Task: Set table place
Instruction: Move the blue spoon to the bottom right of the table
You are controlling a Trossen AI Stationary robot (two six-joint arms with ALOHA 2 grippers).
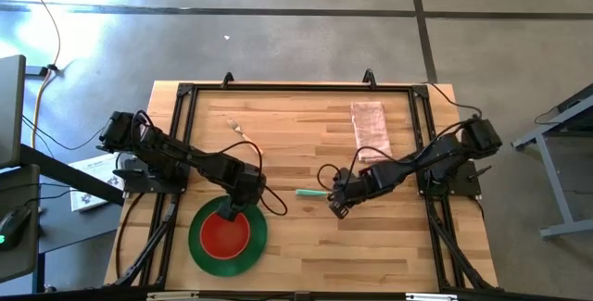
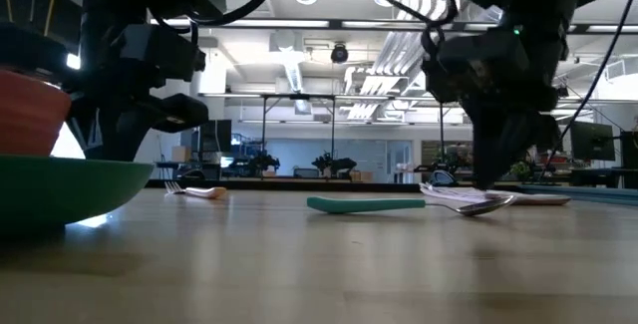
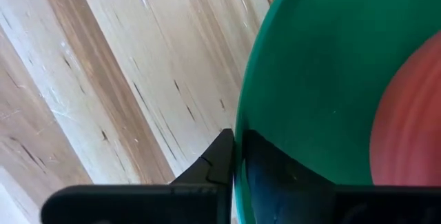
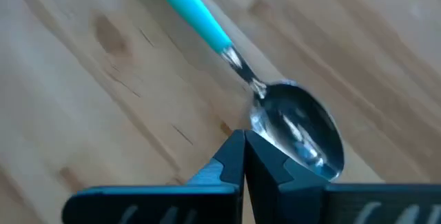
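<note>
While left gripper (image 1: pixel 229 206) pinches round green plate (image 1: pixel 204 245) rim | right gripper (image 4: pixel 244 156) clenched beside shiny teal-handled spoon (image 4: pixel 296 127)

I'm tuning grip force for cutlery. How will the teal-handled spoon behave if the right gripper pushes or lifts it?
The spoon lies flat on the table, so a push would probably slide or spin it, not roll it. Its shiny metal bowl looks slippery for the right gripper, whose fingers are together at its edge. It looks thin and stiff, likely light.
</note>
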